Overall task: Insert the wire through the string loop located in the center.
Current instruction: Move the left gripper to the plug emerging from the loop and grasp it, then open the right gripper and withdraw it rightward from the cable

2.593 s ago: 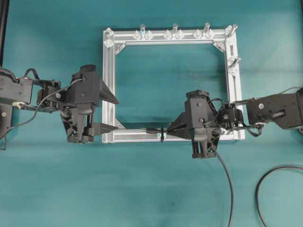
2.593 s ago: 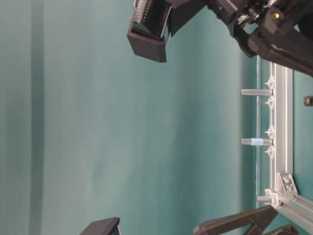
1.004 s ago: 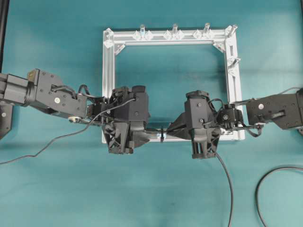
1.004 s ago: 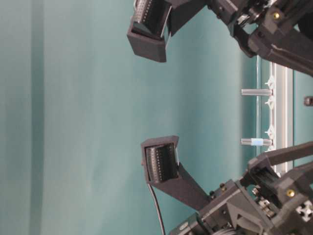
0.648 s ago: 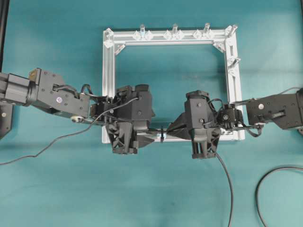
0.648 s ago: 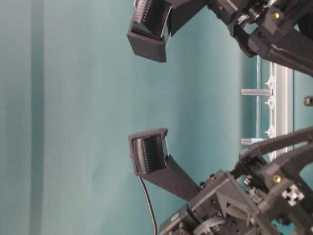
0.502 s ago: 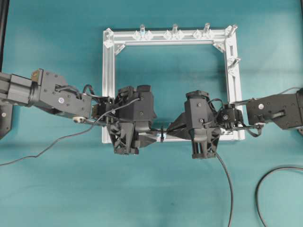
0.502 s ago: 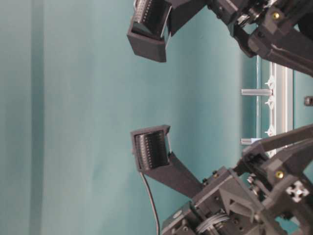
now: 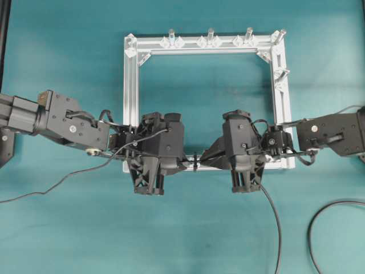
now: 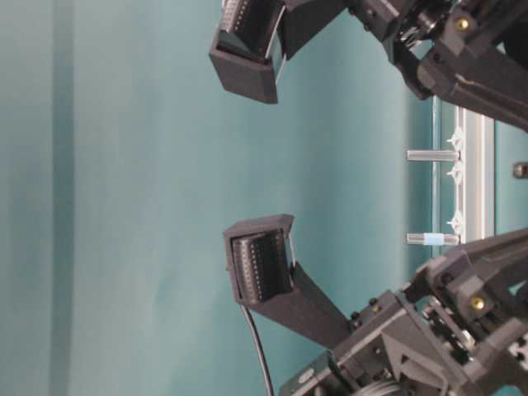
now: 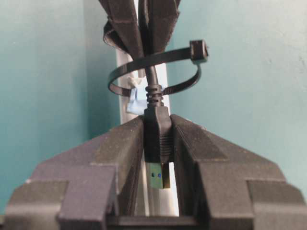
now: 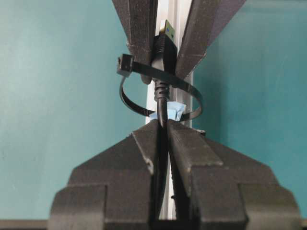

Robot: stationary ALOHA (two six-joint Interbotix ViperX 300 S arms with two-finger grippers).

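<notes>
So we've got the left gripper [image 11: 157, 143] clamped on the wire [image 11: 157, 136]'s stiff plug body, past the string loop [image 11: 156, 72]; right gripper [image 12: 162, 139] pinches the floppy cord.

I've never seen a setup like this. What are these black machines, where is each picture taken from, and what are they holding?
Two robot arms work over a teal table. One picture looks down from above, one sideways from table height, and two come from cameras on the arms' wrists. On the table lies a square aluminium frame with a small black string loop on its near bar. The wire passes through that loop. The right gripper is shut on the thin cable on one side; the left gripper is shut on the plug on the other, its metal tip showing.
</notes>
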